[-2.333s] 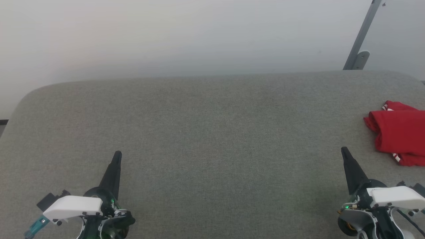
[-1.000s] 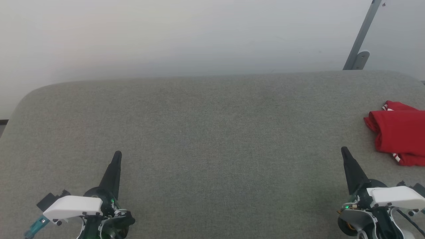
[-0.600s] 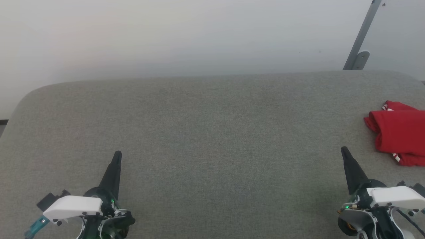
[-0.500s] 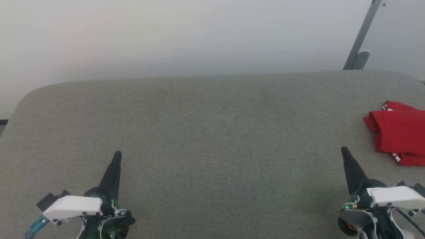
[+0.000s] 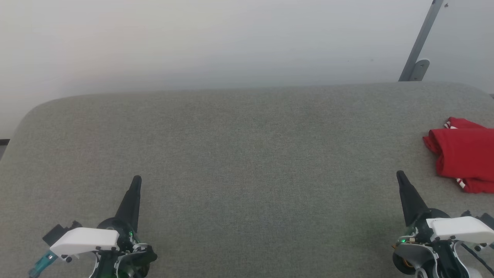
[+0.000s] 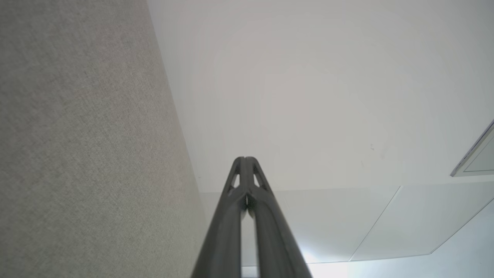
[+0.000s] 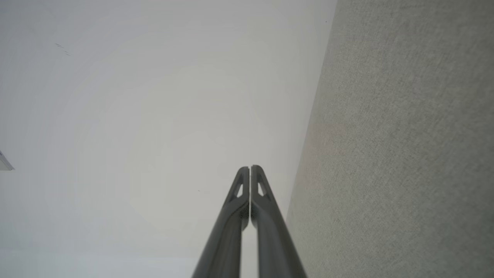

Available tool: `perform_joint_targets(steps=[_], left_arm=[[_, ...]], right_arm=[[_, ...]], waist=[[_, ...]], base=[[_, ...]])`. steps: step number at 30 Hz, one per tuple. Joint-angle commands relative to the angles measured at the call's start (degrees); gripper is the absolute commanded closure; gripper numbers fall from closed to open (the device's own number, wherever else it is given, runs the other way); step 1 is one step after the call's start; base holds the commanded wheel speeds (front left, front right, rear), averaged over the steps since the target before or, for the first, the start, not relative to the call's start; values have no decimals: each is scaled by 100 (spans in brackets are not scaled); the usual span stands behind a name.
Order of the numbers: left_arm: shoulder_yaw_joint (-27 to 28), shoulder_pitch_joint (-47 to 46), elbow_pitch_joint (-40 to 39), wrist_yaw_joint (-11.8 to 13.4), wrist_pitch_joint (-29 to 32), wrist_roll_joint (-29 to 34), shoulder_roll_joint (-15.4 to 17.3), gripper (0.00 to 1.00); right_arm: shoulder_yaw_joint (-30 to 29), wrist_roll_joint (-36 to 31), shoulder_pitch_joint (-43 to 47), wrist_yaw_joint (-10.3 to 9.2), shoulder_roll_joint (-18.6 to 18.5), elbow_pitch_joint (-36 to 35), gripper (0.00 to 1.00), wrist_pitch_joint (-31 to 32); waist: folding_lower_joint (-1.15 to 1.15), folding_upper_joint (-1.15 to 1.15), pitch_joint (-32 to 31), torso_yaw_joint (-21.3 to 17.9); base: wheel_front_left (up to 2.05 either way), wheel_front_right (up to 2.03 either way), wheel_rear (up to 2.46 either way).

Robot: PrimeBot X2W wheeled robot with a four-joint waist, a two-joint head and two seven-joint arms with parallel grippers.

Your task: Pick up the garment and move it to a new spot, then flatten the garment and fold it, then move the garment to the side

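Grey woven cloth covers the bench (image 5: 247, 154), with a plain pale wall (image 5: 193, 38) behind it and a slanted metal strut (image 5: 420, 42) at the far right corner.

My main worry is the reach. The garment (image 5: 463, 154) is cut off by the right border of my head view, so I cannot see how far it runs or how close it sits to the bench's right side. A careless drag could pull it over that side. It is also bundled in loose red folds, with striped trim peeping out at top and bottom. A pinch on the top layer alone would likely unroll it in the air rather than lift it whole. With the fingers pressed together as they are, an approach would shove the cloth, not take it.

Both tools are empty. The left end effector (image 5: 136, 179) and the right end effector (image 5: 400, 173) each have their fingers together, tips meeting with nothing between them, as both wrist views confirm.

Lying on the bench, the garment is ahead of the right end effector and off to its right. It is near but not touching, and bare grey cloth shows between them. The left end effector is well apart from it, across the whole bench.
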Motion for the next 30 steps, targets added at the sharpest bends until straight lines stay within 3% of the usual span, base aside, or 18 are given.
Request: perform_joint_targets(steps=[1,30], left_arm=[[13,-64,0,-16,16,-21,-9,100],[12,-64,0,-17,16,-22,-9,100]], right_arm=[[-3,24,-35,0,19,-23,100,16],[-2,24,-35,0,19,-23,100,15]], waist=[[0,0,0,0],[0,0,0,0]], base=[[0,0,0],[0,0,0]])
